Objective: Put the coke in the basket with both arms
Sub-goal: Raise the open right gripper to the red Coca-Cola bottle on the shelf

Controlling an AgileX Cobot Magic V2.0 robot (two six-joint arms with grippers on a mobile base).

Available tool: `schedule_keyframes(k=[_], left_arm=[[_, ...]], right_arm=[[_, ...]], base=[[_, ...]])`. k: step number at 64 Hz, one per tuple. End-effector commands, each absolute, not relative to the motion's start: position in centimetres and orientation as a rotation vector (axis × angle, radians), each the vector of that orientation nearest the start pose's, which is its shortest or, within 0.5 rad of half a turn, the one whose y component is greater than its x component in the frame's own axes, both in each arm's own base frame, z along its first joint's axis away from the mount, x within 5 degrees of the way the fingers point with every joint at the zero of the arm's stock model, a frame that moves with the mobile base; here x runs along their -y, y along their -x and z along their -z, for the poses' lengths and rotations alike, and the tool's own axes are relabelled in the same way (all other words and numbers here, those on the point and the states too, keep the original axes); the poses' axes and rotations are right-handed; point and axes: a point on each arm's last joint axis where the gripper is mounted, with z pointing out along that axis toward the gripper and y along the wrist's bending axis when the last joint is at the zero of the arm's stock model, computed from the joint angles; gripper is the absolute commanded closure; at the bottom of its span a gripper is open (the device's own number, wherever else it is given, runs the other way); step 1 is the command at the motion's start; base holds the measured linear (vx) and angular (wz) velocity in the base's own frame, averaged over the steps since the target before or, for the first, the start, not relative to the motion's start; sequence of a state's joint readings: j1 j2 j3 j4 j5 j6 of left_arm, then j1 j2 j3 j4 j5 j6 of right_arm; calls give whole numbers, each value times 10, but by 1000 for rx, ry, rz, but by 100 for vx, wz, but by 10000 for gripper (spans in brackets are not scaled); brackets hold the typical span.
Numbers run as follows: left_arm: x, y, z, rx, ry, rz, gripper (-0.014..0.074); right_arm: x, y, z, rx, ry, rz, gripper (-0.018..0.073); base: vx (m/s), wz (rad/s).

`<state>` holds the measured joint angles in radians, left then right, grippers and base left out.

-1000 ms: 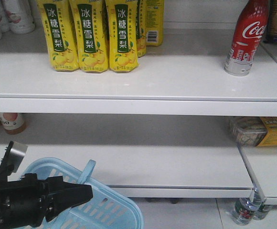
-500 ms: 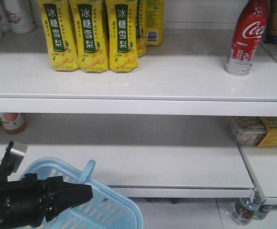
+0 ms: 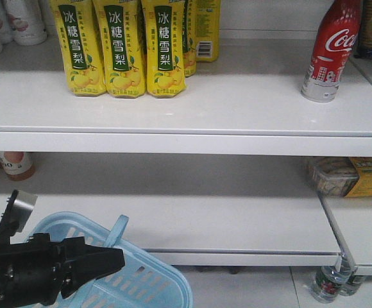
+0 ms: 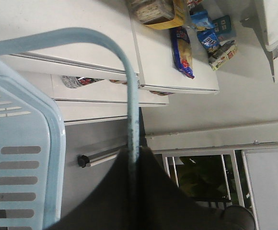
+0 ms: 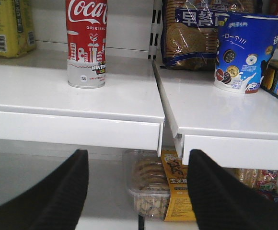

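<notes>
Left claw (image 4: 135, 160) clamped on flat handle (image 4: 129, 86) of light blue slotted plastic basket (image 3: 149, 282). Right claw (image 5: 138, 160) spread open, facing slim red Coca-Cola can (image 5: 86, 43) upright on white shelf (image 5: 72, 100).

The coke (image 3: 327, 54) is glossy metal, the basket (image 3: 163, 264) smooth plastic, the shelf (image 3: 237, 102) glossy white

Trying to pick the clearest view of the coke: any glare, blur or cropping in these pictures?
Front view: coke slightly soft, its top cropped. Right wrist view: its label crisp and evenly lit, top cropped, right gripper dark in front. Left wrist view: no coke, image turned sideways, basket handle clear.
</notes>
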<state>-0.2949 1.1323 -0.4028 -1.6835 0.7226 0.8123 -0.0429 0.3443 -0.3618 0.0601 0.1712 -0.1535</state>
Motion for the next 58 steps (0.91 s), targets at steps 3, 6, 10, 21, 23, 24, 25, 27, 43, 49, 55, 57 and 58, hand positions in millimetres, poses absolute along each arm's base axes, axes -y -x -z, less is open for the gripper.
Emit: schedule_keyframes(k=[3, 6, 10, 21, 23, 24, 25, 27, 43, 49, 55, 57, 58], left_arm=[[115, -164, -246, -2203, 256, 1552, 602], [115, -164, -246, -2203, 256, 1552, 602], [115, -164, -246, -2203, 256, 1552, 602], [115, -164, -246, -2203, 256, 1552, 602], [115, -164, -246, -2203, 256, 1552, 602], [115, -164, -246, -2203, 256, 1552, 602], [115, -164, -246, -2203, 256, 1552, 602], [115, -164, -246, -2203, 256, 1552, 602], [115, -164, -246, -2203, 256, 1552, 602], [115, -164, -246, -2203, 257, 1553, 602], [115, -164, -246, -2203, 257, 1553, 602], [115, -164, -246, -2203, 257, 1553, 602], [115, -164, -246, -2203, 257, 1553, 602]], right_arm=[[3, -86, -314, -1542, 55, 115, 107], [3, -86, -314, -1541, 53, 113, 107], [3, -86, -314, -1541, 47, 107, 107], [3, -86, -315, -1531, -29, 24, 107], [3, -86, -315, -1530, -37, 14, 107], [3, -86, -315, -1529, -39, 12, 107], [3, -86, -315, -1527, -42, 8, 107], [3, -86, -316, -1519, -50, 0, 107], [-1, -97, -347, -1465, 30, 17, 107], [-6, -110, -361, -1475, 79, 3, 102], [-12, -125, -373, -1486, 118, -22, 83], [-14, -131, -379, -1482, 135, -28, 76], [-15, -134, -381, -1482, 141, -29, 72]], base=[[0, 0], [0, 0], [0, 0], [0, 0], [0, 0], [0, 0], [0, 0], [0, 0], [0, 0], [0, 0], [0, 0], [0, 0], [0, 0]])
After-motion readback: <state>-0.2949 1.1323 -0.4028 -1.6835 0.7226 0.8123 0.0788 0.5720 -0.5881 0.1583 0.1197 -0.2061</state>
